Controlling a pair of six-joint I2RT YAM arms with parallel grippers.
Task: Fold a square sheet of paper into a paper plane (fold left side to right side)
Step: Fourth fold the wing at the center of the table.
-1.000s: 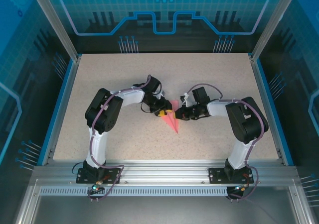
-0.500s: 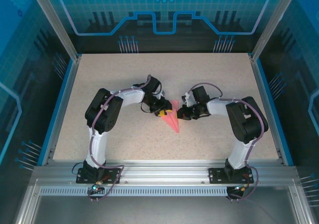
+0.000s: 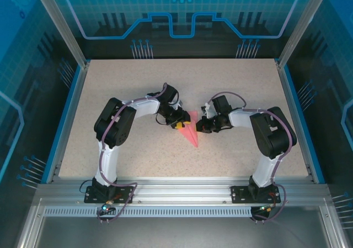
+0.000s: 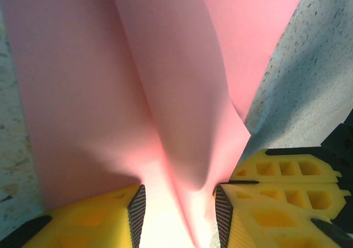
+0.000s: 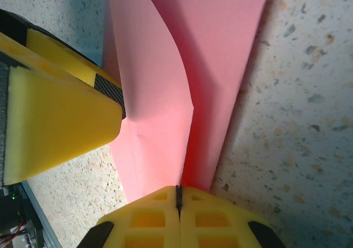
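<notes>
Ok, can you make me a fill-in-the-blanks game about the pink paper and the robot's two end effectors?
1. ____ end effectors reach the thin salmon-pink folded paper on the speckled beige table.
2. The right end effector, with yellow fingers, is ____ on the paper.
3. The left end effector has its fingers ____, with a raised paper fold between them.
Missing words: two; shut; open.
</notes>
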